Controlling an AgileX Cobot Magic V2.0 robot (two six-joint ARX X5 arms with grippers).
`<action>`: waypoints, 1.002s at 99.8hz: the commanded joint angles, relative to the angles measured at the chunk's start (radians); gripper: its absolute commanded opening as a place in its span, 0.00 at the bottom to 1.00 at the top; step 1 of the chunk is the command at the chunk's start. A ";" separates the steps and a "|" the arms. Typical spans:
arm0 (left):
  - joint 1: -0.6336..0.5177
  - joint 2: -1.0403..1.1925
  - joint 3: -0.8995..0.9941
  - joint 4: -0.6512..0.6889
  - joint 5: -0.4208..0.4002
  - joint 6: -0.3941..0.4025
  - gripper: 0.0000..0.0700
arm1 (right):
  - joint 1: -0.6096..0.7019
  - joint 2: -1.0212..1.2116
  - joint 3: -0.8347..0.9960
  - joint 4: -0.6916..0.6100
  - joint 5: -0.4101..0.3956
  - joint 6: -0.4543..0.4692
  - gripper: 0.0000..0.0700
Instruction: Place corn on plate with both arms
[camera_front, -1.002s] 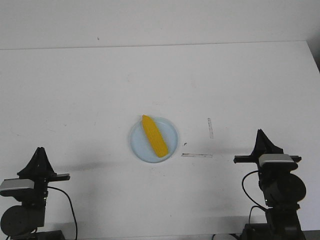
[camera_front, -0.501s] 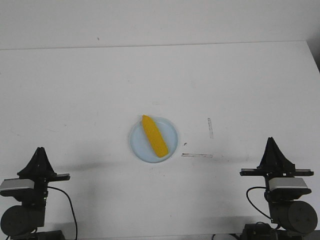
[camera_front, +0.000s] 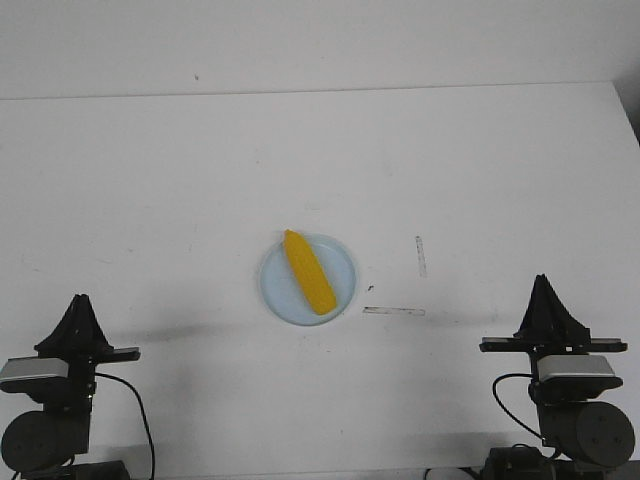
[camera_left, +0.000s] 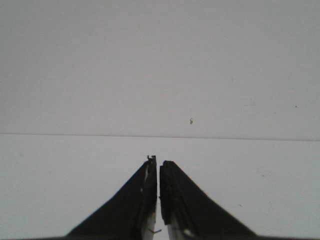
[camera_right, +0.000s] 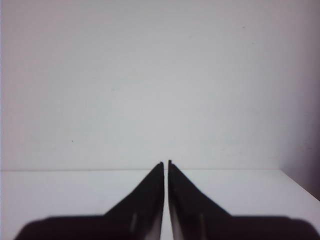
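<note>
The corn (camera_front: 308, 273) lies on the plate (camera_front: 342, 262), resting diagonally across it with its tapered tip toward the far side of the table (camera_front: 320, 150) and its blunt end toward the near rim. Plate and corn sit well apart from both grippers, ahead of them and between the 2, about midway. The left gripper (camera_front: 79, 300) points forward over the near left part of the table, and in the left wrist view its 2 fingers (camera_left: 145, 190) stand almost together, only a thin slit between them, with nothing held. The right gripper (camera_front: 543, 279) points forward over the near right part of the table; in the right wrist view its fingers (camera_right: 150, 192) are likewise drawn in to a narrow slit and hold nothing. Between the plate and the right gripper, 2 thin strips of clear tape (camera_front: 394, 311) lie flat on the table, 1 running crosswise and 1 running away from the robot.
</note>
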 joint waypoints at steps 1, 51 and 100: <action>0.002 -0.002 0.004 0.016 -0.002 -0.002 0.00 | 0.000 -0.003 0.001 0.008 0.000 -0.005 0.02; -0.046 -0.021 -0.009 0.014 -0.008 -0.002 0.00 | 0.000 -0.003 0.001 0.007 0.000 -0.005 0.02; -0.158 -0.142 -0.196 0.006 -0.028 -0.002 0.00 | 0.000 -0.003 0.001 0.007 0.000 -0.005 0.02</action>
